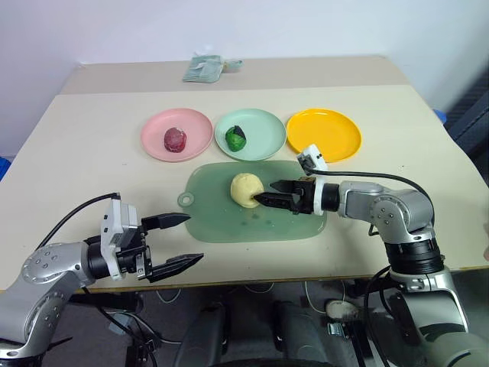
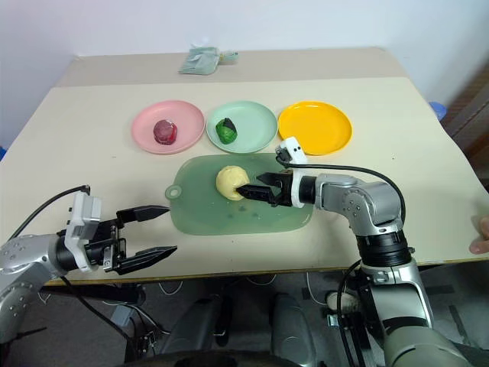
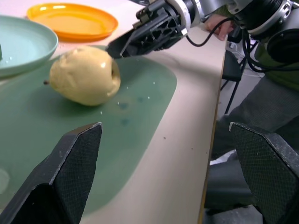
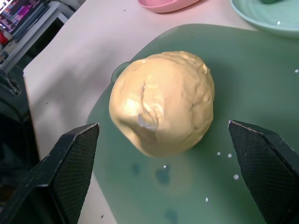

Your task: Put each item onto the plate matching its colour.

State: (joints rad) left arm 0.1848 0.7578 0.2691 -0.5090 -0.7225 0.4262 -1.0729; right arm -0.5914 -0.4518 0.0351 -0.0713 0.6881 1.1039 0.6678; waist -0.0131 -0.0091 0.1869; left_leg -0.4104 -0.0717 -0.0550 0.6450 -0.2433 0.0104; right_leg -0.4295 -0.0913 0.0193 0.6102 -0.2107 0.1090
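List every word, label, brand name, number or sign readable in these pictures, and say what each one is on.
None can be read.
The packet at the far edge of the table: any print is too small to read.
The screen beyond the table, in the right wrist view: coloured marks, too blurred to read.
The plates, the green mat, the toy foods and both grippers carry no lettering that I can see.

Setting, from my remote station: robot test room or lab. Evidence: plain beige table [image 1: 92,145] against a bare white wall [image 1: 229,27]; loose cables [image 2: 336,294] hanging under the table edge; toy-food props laid out on coloured plastic plates [image 1: 176,134].
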